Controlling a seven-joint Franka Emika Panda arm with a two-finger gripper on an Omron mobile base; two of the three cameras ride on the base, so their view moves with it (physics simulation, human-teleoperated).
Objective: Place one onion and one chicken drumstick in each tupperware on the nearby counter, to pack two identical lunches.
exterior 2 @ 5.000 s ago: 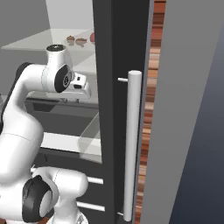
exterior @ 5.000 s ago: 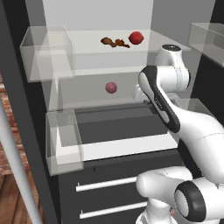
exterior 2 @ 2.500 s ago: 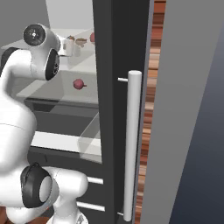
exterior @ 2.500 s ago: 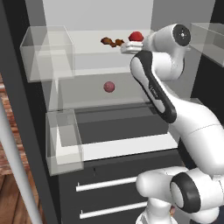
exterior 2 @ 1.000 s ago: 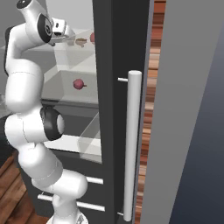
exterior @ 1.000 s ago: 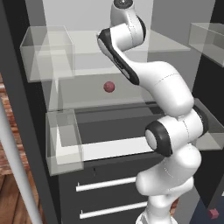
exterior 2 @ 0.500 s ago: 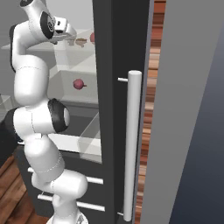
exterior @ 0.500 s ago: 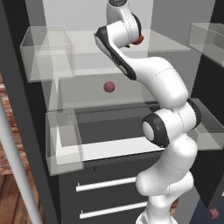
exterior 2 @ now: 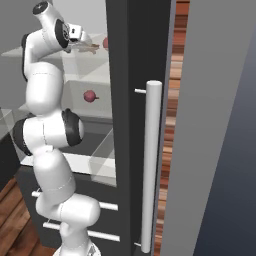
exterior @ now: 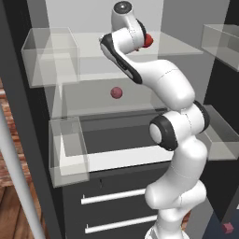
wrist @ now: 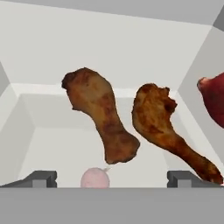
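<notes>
— Two orange-brown lumpy chicken drumsticks sit right ahead of us in the hand view: the left-hand drumstick (wrist: 101,118) and the right-hand drumstick (wrist: 166,127), side by side but apart on the clear glass top shelf (exterior: 177,46) of the open fridge. We judge this to be the reach for the first drumstick; nothing is packed yet, as far as we can see.

— And the two-finger gripper (wrist: 112,178)?

— Its dark fingertips (wrist: 40,178) stand at the bottom corners of the hand view, spread wide with nothing between them. The left-hand drumstick lies roughly between them but further off. We think the next move is to ease forward, line the jaws across its thin end, and close.

— What do the base cameras give us that the hand camera does not?

— The left base view shows the white arm (exterior: 158,88) raised to the top shelf, with the bright red smooth onion (exterior: 148,41) peeking just beside the wrist. It also shows the duller pinkish-maroon onion (exterior: 116,92) alone on the shelf below. The hand view gives only a red edge of the upper onion at its right border, and a pale blurred ball low between the fingertips, probably the lower onion seen through the glass. The right base view adds the dark fridge door (exterior 2: 130,100) with its silver bar handle (exterior 2: 150,165).
</notes>
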